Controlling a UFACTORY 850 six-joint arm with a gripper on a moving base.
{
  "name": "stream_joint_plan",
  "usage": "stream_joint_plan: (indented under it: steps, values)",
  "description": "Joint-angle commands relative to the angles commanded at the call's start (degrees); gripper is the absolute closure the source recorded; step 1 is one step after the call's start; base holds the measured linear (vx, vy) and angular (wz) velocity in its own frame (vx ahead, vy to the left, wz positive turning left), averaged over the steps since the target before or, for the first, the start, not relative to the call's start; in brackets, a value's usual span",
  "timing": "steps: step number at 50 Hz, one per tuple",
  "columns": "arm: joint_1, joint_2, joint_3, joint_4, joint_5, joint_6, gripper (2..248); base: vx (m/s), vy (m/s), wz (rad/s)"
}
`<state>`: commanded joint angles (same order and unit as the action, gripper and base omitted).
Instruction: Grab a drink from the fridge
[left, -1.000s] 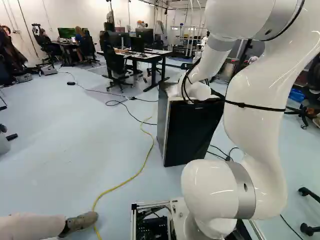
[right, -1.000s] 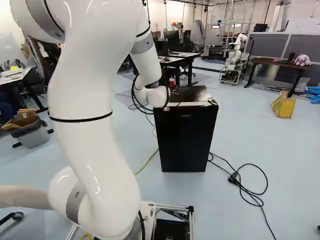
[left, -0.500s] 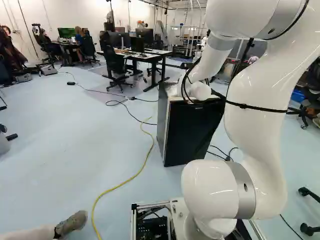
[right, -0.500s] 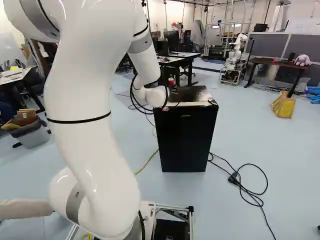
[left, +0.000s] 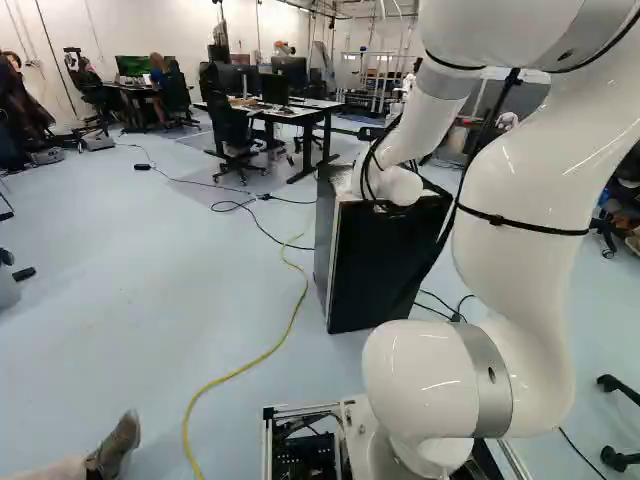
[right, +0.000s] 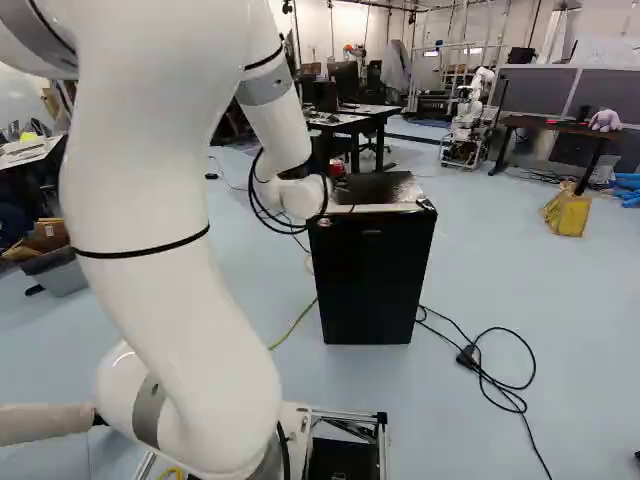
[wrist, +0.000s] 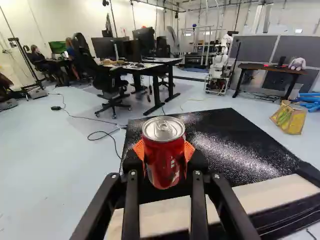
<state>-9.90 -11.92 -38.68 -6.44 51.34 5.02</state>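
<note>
The wrist hides my gripper in both base views. In the wrist view the gripper (wrist: 164, 159) is shut on a red drink can (wrist: 164, 172), its orange pads on opposite sides. The can is upright, its silver lid facing up with the tab in place. It is over the front part of the black fridge's top (wrist: 235, 135); whether it touches that top I cannot tell. The fridge (right: 370, 280) stands on the floor, its front closed, with my wrist over its top in the left base view.
Black cables (right: 500, 385) lie on the floor beside the fridge, a yellow cable (left: 270, 350) on its other side. A person's shoe (left: 115, 445) is close to the base. Desks (left: 300, 112) and chairs stand beyond; another robot (right: 468, 120) is at the back.
The arm has drawn back slightly toward the base, carrying the can; its wrist shifts leftward in the right base view. The base has stayed put. The person's foot has moved.
</note>
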Motion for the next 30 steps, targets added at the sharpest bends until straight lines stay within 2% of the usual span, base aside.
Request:
stream_joint_plan:
  steps: [30]
  values:
    - [3.58,10.09,12.17,2.33,-0.48,-1.81,157,0.0,0.0,0.0]
